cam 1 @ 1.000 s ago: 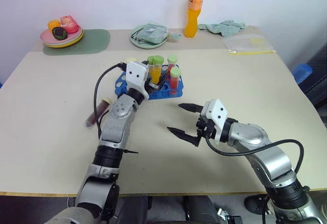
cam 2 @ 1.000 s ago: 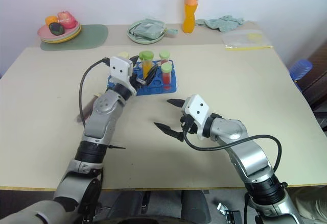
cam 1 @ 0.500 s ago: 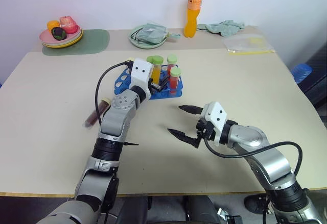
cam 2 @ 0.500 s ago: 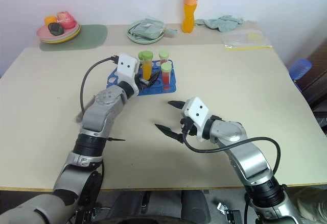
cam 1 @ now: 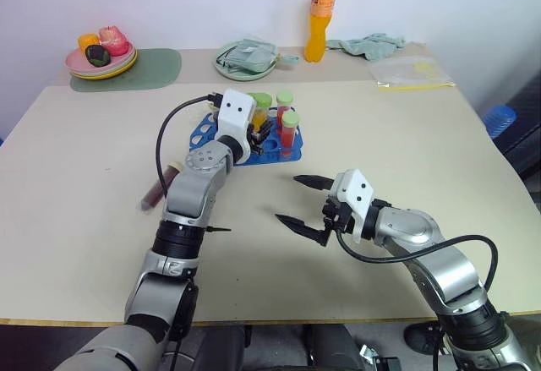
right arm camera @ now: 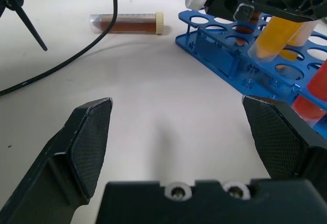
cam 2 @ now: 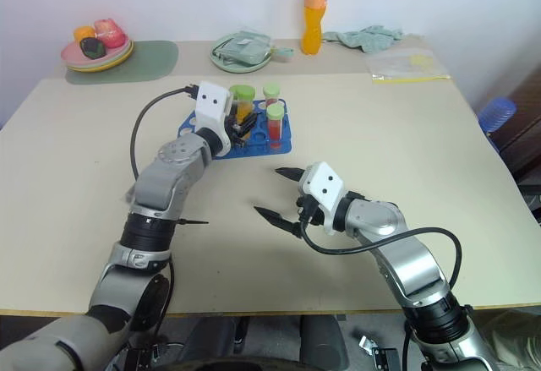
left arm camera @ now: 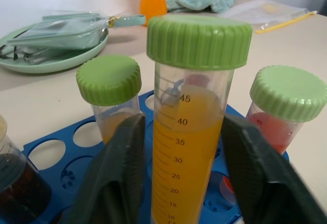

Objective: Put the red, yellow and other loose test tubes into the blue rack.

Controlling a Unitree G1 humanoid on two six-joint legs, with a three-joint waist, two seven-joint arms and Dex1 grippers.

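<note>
Left gripper (left arm camera: pixel 186 183): its two black fingers (left arm camera: pixel 115 183) sat close on either side of the yellow tube (left arm camera: pixel 191 132), clasping it; the tube stood upright in the blue rack (cam 1: pixel 254 144), green cap on top.
Right gripper (cam 1: pixel 303 200): jaws spread wide with nothing between them, hovering above the bare table (cam 1: pixel 406 134), at about 5 o'clock from the rack and apart from it.
Blue rack: sat toward the far middle of the table; also held a red tube (cam 1: pixel 289 132) with a green cap and further green-capped tubes behind.
Dark brown tube (right arm camera: pixel 125 23): lay flat on the table with its cream cap toward the rack, at about 8 o'clock from the rack, beside the left forearm.
Far edge: green plate (cam 1: pixel 245 60) at 12 o'clock from the rack, orange bottle (cam 1: pixel 319 16) at 1 o'clock.
</note>
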